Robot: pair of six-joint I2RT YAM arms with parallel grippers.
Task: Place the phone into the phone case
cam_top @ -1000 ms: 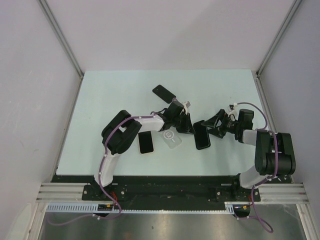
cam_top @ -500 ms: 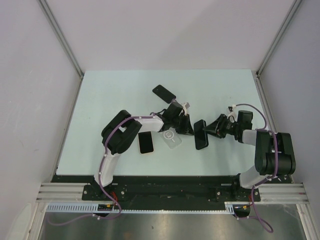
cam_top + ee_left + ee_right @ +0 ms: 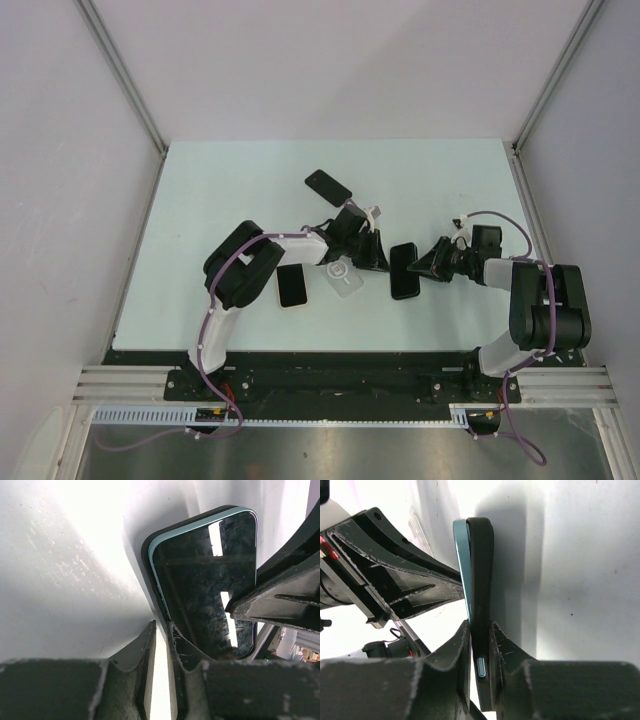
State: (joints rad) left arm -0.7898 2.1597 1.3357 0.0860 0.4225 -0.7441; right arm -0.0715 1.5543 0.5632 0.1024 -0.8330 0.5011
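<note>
The phone (image 3: 403, 270), teal-rimmed with a dark screen, lies between the two grippers in the top view. In the left wrist view the phone (image 3: 205, 580) sits inside a black phone case (image 3: 148, 547) that shows along its rim. From the right wrist I see them edge-on, the phone (image 3: 461, 565) against the phone case (image 3: 482, 565). My right gripper (image 3: 479, 628) is shut on both and reaches in from the right (image 3: 421, 267). My left gripper (image 3: 161, 628) is shut to a thin slit with nothing in it. It stands at the phone's left edge (image 3: 377, 257).
A clear case (image 3: 343, 278) with a ring mark lies just below the left gripper. A second dark phone (image 3: 292, 285) lies near the left arm, and a third (image 3: 328, 186) lies further back. The enclosure walls rise on both sides.
My right gripper's jaws have come together from wide apart and now clamp the phone and case. The phone has straightened a little. The left gripper has barely moved.
</note>
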